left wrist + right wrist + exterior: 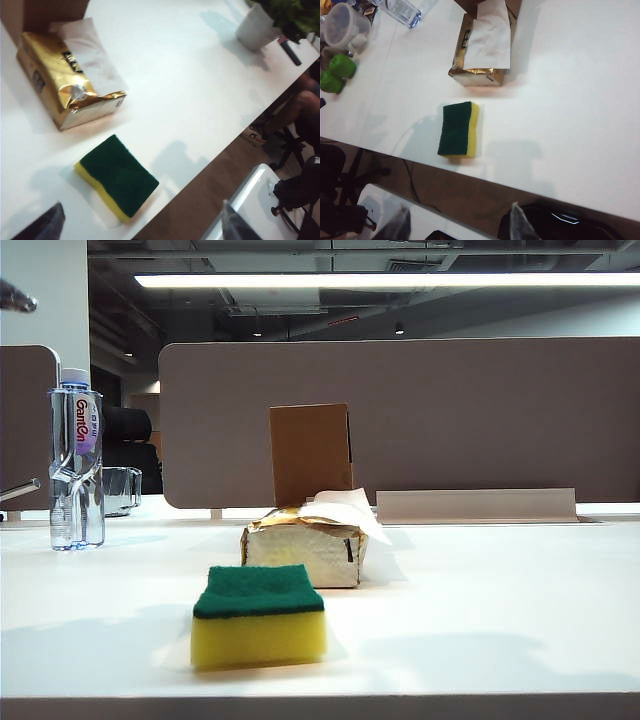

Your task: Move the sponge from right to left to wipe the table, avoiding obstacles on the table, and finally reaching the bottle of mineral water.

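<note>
The sponge (259, 615) lies flat on the white desk (480, 610), close to the near edge and a little left of the middle, with its green layer up and the yellow foam below. Nothing holds it. In the exterior view its long axis runs front to back, roughly square to the near edge of the desk.

Just behind it, a bit to the right, lies the tissue pack (305, 552), and further back stands the brown cardboard box (311, 453). The bottle of mineral water (76, 460) stands far to the left, well apart from the sponge.

Both hands are above the desk and away from the sponge; only fingertips of one show, at the left edge of the exterior view. The left hand (142, 225) is spread wide and empty, with only its two fingertips showing at the edge of its wrist view; the sponge lies ahead of it and below it. The right hand (457, 222) is also parted and holds nothing, though less widely, and the sponge is again ahead of it and below it.

I cannot tell surely which hand is nearer. I judge that the path to the left is free along the near edge, because both obstacles stand behind the sponge.
</note>
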`<state>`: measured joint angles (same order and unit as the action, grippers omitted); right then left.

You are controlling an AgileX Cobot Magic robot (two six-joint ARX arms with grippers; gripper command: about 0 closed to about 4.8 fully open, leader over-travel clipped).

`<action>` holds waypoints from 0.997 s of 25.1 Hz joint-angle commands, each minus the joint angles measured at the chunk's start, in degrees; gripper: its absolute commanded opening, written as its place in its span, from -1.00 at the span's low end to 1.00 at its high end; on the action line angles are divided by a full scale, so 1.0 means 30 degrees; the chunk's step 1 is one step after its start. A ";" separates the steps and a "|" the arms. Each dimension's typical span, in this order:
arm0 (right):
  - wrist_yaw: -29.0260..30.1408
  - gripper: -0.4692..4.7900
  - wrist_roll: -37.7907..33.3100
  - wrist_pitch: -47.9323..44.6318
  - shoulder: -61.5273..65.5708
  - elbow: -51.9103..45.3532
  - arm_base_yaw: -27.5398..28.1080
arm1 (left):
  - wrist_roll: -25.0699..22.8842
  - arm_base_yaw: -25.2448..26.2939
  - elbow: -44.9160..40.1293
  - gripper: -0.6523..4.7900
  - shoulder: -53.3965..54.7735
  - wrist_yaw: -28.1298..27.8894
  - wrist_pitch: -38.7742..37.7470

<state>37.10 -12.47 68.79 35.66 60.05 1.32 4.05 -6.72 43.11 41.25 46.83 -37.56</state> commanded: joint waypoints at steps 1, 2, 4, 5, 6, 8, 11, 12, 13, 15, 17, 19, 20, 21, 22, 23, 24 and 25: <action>0.0044 0.15 -0.0007 0.0117 -0.0211 0.0073 -0.0007 | -0.0240 -0.0015 0.0109 0.73 0.0510 -0.0262 -0.0291; 0.0044 0.15 -0.0073 0.0138 -0.0211 0.0073 -0.0007 | -0.0248 -0.0015 0.0109 0.73 0.0714 -0.0248 -0.0313; 0.0073 0.15 -0.0277 0.0138 -0.0219 0.0073 -0.0022 | -0.0277 -0.0226 0.0109 0.88 0.1224 -0.0255 -0.0313; 0.0066 0.15 -0.0277 0.0138 -0.0219 0.0073 -0.0044 | -0.0284 -0.0488 0.0109 0.98 0.1472 -0.0459 -0.0299; 0.0051 0.15 -0.0277 0.0131 -0.0219 0.0073 -0.0146 | -0.0364 -0.1122 0.0109 0.99 0.1843 -0.1290 -0.0313; 0.0036 0.15 -0.0277 0.0131 -0.0204 0.0073 -0.0379 | -0.0364 -0.2572 0.0109 0.99 0.2521 -0.2688 -0.0168; 0.0036 0.15 -0.0299 0.0138 -0.0211 0.0073 -0.0474 | -0.0357 -0.5187 0.0109 0.99 0.4153 -0.4648 0.0590; 0.0044 0.15 -0.0328 0.0138 -0.0211 0.0073 -0.0481 | -0.0357 -0.5537 0.0109 0.99 0.4495 -0.4947 0.0765; 0.0044 0.15 -0.0342 0.0138 -0.0211 0.0073 -0.0481 | -0.0357 -0.5887 0.0109 1.00 0.4976 -0.5122 0.1093; 0.0044 0.15 -0.0350 0.0175 -0.0226 0.0073 -0.0488 | -0.0335 -0.6288 0.0109 1.00 0.5792 -0.5268 0.1676; 0.0051 0.15 -0.0350 0.0328 -0.0240 0.0073 -0.0495 | -0.0138 -0.6688 0.0109 1.00 0.7169 -0.5260 0.2528; 0.0044 0.15 -0.0350 0.0444 -0.0240 0.0073 -0.0495 | -0.0138 -0.6929 0.0109 1.00 0.8167 -0.5268 0.2951; 0.0044 0.15 -0.0350 0.0495 -0.0248 0.0073 -0.0495 | -0.0153 -0.6936 0.0109 1.00 0.8575 -0.5246 0.3053; 0.0051 0.15 -0.0350 0.0517 -0.0262 0.0073 -0.0503 | -0.0146 -0.6936 0.0109 1.00 0.9092 -0.5195 0.3198; 0.0051 0.15 -0.0350 0.0488 -0.0277 0.0073 -0.0503 | -0.0146 -0.6936 0.0109 1.00 0.9471 -0.5187 0.3286; 0.0051 0.15 -0.0350 0.0474 -0.0277 0.0073 -0.0510 | -0.0138 -0.6936 0.0109 1.00 0.9865 -0.5173 0.3410; 0.0051 0.15 -0.0350 0.0481 -0.0291 0.0073 -0.0517 | -0.0146 -0.6936 0.0109 1.00 1.0316 -0.5166 0.3577; 0.0051 0.14 -0.0350 0.0495 -0.0299 0.0073 -0.0517 | -0.0138 -0.6936 0.0109 1.00 1.0666 -0.5158 0.3708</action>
<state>37.12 -13.50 70.61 34.89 60.05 -0.14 3.68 -27.46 43.16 72.20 31.05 -28.01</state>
